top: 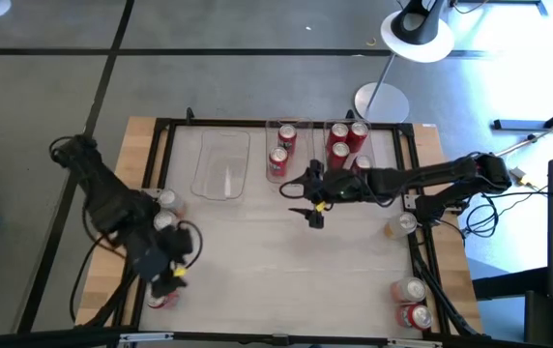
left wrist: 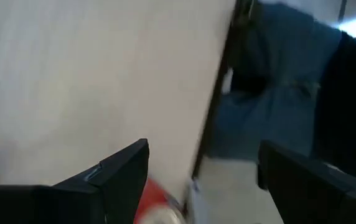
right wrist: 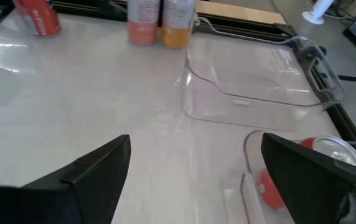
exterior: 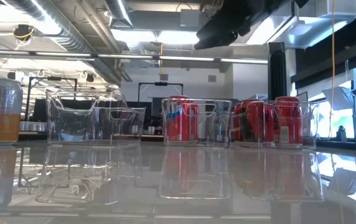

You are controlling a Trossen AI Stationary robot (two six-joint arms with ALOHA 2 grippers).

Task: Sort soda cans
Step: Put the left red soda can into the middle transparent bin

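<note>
High view: left gripper (top: 172,275) spread just above a red can (top: 160,298) at the table's (top: 257,251) left front corner; right gripper (top: 313,208) spread beside 3 clear bins (top: 220,164), 2 holding red cans (top: 339,145).

Two dark, jointed arms with looping black cables; the left gripper (top: 172,275) and right gripper (top: 314,213) bear small yellow marks (fingers black, wedge-shaped).
</note>
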